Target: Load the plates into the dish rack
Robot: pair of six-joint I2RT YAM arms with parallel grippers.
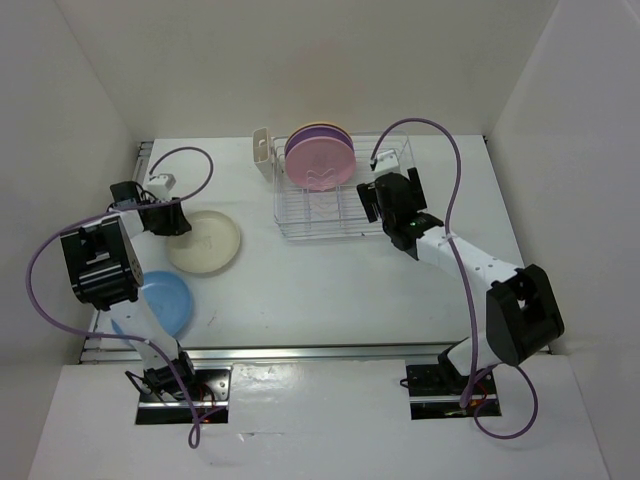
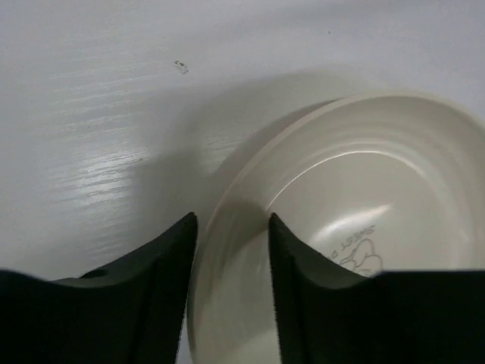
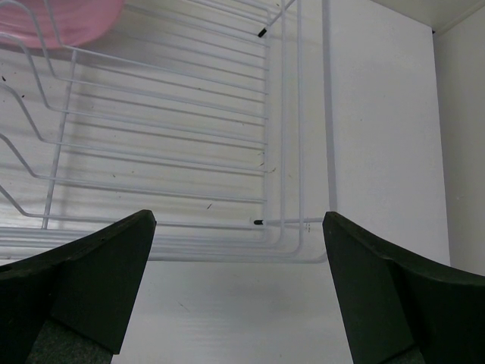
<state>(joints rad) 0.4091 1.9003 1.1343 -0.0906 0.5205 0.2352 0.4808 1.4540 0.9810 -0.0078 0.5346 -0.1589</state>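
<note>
The cream plate (image 1: pixel 210 243) lies flat on the table at the left. My left gripper (image 1: pixel 183 223) is at its left edge. In the left wrist view the cream plate (image 2: pixel 364 189) has its rim between the jaws of my left gripper (image 2: pixel 231 227), one finger outside and one inside, closing on it. The sky blue plate (image 1: pixel 165 300) lies nearer, partly under the left arm. The dish rack (image 1: pixel 300 215) stands at the back centre. The pink plate (image 1: pixel 320 158) stands upright in it with a lavender plate (image 1: pixel 338 129) behind; the orange plate is hard to make out. My right gripper (image 1: pixel 370 200) is open and empty at the rack's right end.
A small white cutlery cup (image 1: pixel 264 150) is at the rack's left end. In the right wrist view the rack's wire corner (image 3: pixel 299 152) and the pink plate's edge (image 3: pixel 61 19) lie ahead of my right gripper (image 3: pixel 239 227). White walls enclose the table on three sides.
</note>
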